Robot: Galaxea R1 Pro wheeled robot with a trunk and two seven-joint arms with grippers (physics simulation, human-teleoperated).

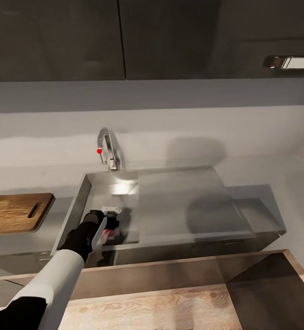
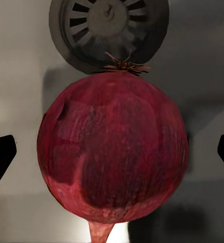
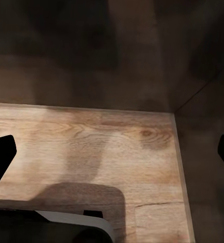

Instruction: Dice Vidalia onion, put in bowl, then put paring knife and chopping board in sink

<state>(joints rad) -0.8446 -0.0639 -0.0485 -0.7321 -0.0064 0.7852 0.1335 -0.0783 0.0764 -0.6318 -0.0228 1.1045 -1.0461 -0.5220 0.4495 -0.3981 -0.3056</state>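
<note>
The Vidalia onion (image 2: pixel 112 147), a round dark-red bulb, lies on the floor of the sink (image 1: pixel 80 201) just in front of the round drain (image 2: pixel 109 28). In the head view it is a small red patch (image 1: pixel 108 232) under my left gripper (image 1: pixel 111 224). That gripper (image 2: pixel 112 157) reaches down into the basin and is open, one dark fingertip (image 2: pixel 0 154) on each side of the onion and apart from it. The chopping board (image 1: pixel 16 213) lies on the countertop (image 1: pixel 262 206) left of the sink. My right gripper (image 3: pixel 112 157) is open over the wood floor. The paring knife and the bowl are out of view.
The chrome tap (image 1: pixel 109 149) with its red-tipped lever stands behind the basin. The flat drainboard (image 1: pixel 184 201) stretches to the right. Dark upper cabinets with a chrome handle (image 1: pixel 289 62) hang above. Light wood floor (image 1: pixel 147 307) lies below the counter's front edge.
</note>
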